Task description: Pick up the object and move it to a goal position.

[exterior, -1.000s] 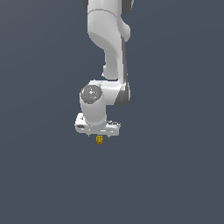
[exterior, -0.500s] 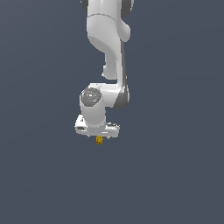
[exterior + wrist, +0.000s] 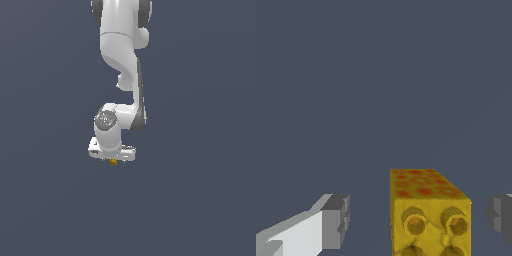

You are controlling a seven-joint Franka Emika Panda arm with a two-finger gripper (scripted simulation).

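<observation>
The small yellow-orange plastic toy brick (image 3: pixel 428 212), studded on its upper face and dappled with reddish dots along its side, sat between the two prongs of the tool (image 3: pixel 418 220) in the wrist view. Its studs faced the camera, so it appeared to be lying upright on the flat dark grey-blue desk (image 3: pixel 381 75). A clear gap showed on each side of the brick: the light grey finger with its darker pad (image 3: pixel 336 220) stood well off one flank, and the other dark pad (image 3: pixel 499 216) stood nearer the opposite flank, so the brick lay off-centre in the opening. The tool was therefore spread apart and gripping nothing.

In the exterior view the brick (image 3: pixel 113 162) appeared only as a tiny orange speck directly beneath the white tool body (image 3: pixel 112 152), at the end of the white jointed arm (image 3: pixel 122 65) that reached down from the top of the picture. Whether the prong tips touched the desk could not be told from either view.

By my reading, the step in hand was the descent and alignment over the brick, before any grasp. The next move would call for the prongs to be low enough to straddle the brick's sides, then to close on it; the off-centre position might nudge the brick sideways as they closed. No goal marker was visible.
</observation>
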